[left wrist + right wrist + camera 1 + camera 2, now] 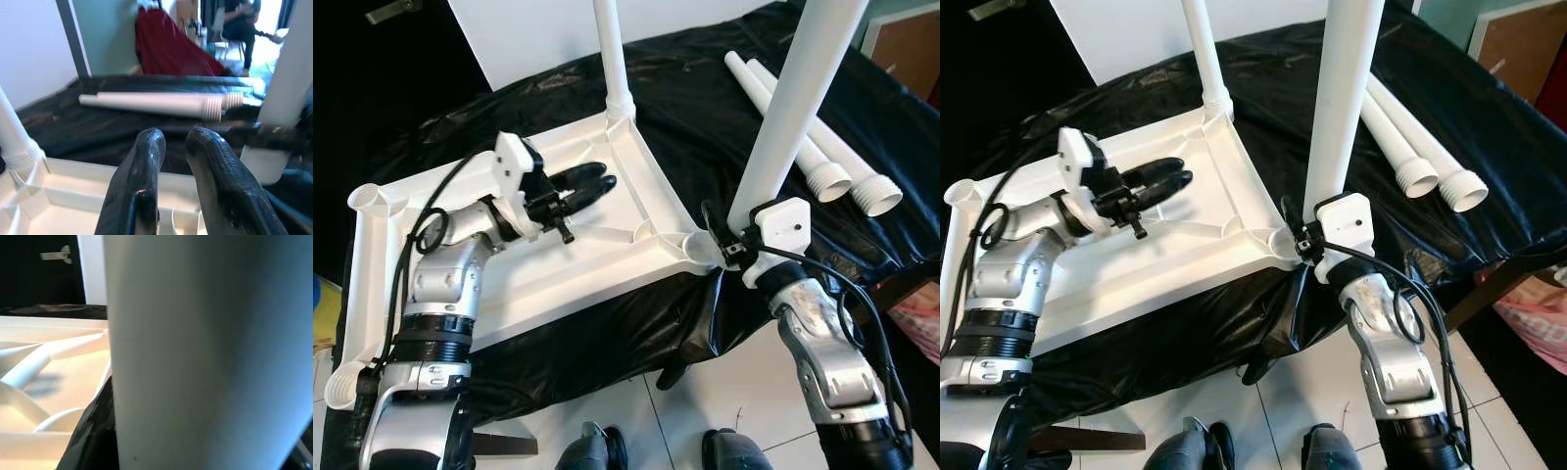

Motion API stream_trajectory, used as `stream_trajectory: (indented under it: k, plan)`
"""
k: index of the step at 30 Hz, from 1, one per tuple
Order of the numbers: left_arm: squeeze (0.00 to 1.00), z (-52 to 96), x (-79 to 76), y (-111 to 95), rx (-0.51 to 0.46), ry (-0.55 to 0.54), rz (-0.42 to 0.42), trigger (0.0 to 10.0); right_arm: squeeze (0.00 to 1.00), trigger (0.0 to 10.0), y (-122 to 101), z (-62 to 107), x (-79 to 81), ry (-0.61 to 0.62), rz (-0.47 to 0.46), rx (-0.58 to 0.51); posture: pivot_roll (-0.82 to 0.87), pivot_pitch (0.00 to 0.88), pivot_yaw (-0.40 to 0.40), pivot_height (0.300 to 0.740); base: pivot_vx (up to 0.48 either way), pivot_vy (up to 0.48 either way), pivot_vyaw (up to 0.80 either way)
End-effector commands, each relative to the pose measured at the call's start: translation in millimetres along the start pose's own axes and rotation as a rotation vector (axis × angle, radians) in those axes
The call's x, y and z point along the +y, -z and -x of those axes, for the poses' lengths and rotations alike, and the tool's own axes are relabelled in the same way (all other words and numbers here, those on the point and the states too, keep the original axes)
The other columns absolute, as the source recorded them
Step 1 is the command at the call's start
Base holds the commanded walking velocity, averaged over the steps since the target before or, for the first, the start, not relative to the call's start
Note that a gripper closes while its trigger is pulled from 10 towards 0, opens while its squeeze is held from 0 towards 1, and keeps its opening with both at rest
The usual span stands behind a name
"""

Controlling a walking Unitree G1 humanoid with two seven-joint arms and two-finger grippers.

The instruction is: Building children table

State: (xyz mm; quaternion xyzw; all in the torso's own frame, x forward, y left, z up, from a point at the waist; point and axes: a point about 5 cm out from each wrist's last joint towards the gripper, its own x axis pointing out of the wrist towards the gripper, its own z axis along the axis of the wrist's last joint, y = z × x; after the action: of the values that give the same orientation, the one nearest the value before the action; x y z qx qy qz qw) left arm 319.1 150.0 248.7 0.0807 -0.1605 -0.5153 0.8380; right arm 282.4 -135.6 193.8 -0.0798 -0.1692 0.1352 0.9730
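Observation:
A white plastic tabletop [509, 284] lies upside down on a black-covered surface. One white leg [612, 59] stands in its far corner socket. My right gripper [732, 243] is shut on a second white leg [793, 98] and holds it upright, its lower end at the near right corner socket [697, 247]. In the right wrist view this leg [205, 352] is pressed close to the camera. My left gripper [587, 184] hovers over the middle of the tabletop. Its fingers [146, 161] stand a narrow gap apart, with nothing between them. Two loose legs [822, 157] lie on the black cover at the back right.
The black cover [705, 98] hangs over the front edge above a white tiled floor [656, 411]. A white board [529, 29] leans at the back. A pink object [920, 323] sits low on the right. In the left wrist view a person [239, 19] sits far off beside a red cloth [166, 49].

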Motion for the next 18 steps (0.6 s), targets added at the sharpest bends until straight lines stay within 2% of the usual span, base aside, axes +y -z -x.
stream_trajectory:
  k: [1,3,4,5,6,7,8,9,10,11,12,13,14,16,17,18]
  plan:
    - [0.0,6.1,8.6,-0.3,-0.007,-0.252,0.021,10.0,0.0,10.0,-0.1,-2.2,1.1,0.015,-0.008,-0.01,-0.07,0.079,0.095,0.74,0.0,0.0,0.0]
    - [0.0,6.1,8.6,-0.3,-0.007,-0.252,0.021,10.0,0.0,10.0,-0.1,-2.2,1.1,0.015,-0.008,-0.01,-0.07,0.079,0.095,0.74,0.0,0.0,0.0]
    - [0.0,1.9,1.7,-0.3,-0.033,-0.27,0.04,10.0,0.0,10.0,-0.2,-5.7,1.8,0.03,-0.021,-0.017,-0.07,0.063,0.082,0.74,0.0,0.0,0.0]
    - [0.0,1.9,1.7,-0.3,-0.033,-0.27,0.04,10.0,0.0,10.0,-0.2,-5.7,1.8,0.03,-0.021,-0.017,-0.07,0.063,0.082,0.74,0.0,0.0,0.0]
    - [0.0,-5.5,-11.5,2.7,-0.045,-0.274,0.065,10.0,0.0,10.0,-1.0,-9.6,2.8,0.05,-0.029,-0.035,-0.06,0.055,0.073,0.74,0.0,0.0,0.0]
    - [0.0,-5.5,-11.5,2.7,-0.045,-0.274,0.065,10.0,0.0,10.0,-1.0,-9.6,2.8,0.05,-0.029,-0.035,-0.06,0.055,0.073,0.74,0.0,0.0,0.0]
    - [0.0,-10.9,-22.2,4.7,-0.055,-0.286,0.05,10.0,0.0,10.0,-1.1,-13.2,3.7,0.061,-0.035,-0.047,-0.06,0.047,0.066,0.74,0.0,0.0,0.0]
    - [0.0,-10.9,-22.2,4.7,-0.055,-0.286,0.05,10.0,0.0,10.0,-1.1,-13.2,3.7,0.061,-0.035,-0.047,-0.06,0.047,0.066,0.74,0.0,0.0,0.0]
    - [0.0,-11.5,-25.4,6.4,-0.067,-0.34,0.052,10.0,0.0,10.0,-0.8,-16.4,4.8,0.065,-0.038,-0.056,-0.06,0.035,0.065,0.74,0.0,0.0,0.0]
    - [0.0,-11.5,-25.4,6.4,-0.067,-0.34,0.052,10.0,0.0,10.0,-0.8,-16.4,4.8,0.065,-0.038,-0.056,-0.06,0.035,0.065,0.74,0.0,0.0,0.0]
    - [0.0,-6.9,-18.8,9.2,-0.063,-0.444,0.042,10.0,0.0,10.0,-0.3,-18.6,5.0,0.066,-0.036,-0.062,-0.06,0.025,0.062,0.74,0.0,0.0,0.0]
    - [0.0,-6.9,-18.8,9.2,-0.063,-0.444,0.042,10.0,0.0,10.0,-0.3,-18.6,5.0,0.066,-0.036,-0.062,-0.06,0.025,0.062,0.74,0.0,0.0,0.0]
    - [0.0,1.4,-11.9,14.2,-0.044,-0.551,0.062,10.0,0.0,10.0,0.6,-20.3,5.2,0.065,-0.039,-0.064,-0.06,0.021,0.063,0.74,0.0,0.0,0.0]
    - [0.0,1.4,-11.9,14.2,-0.044,-0.551,0.062,10.0,0.0,10.0,0.6,-20.3,5.2,0.065,-0.039,-0.064,-0.06,0.021,0.063,0.74,0.0,0.0,0.0]
    - [0.0,5.3,-13.3,21.9,-0.002,-0.58,0.083,10.0,0.0,10.0,1.3,-21.7,5.5,0.062,-0.043,-0.067,-0.07,0.016,0.062,0.74,0.0,0.0,0.0]
    - [0.0,5.3,-13.3,21.9,-0.002,-0.58,0.083,10.0,0.0,10.0,1.3,-21.7,5.5,0.062,-0.043,-0.067,-0.07,0.016,0.062,0.74,0.0,0.0,0.0]
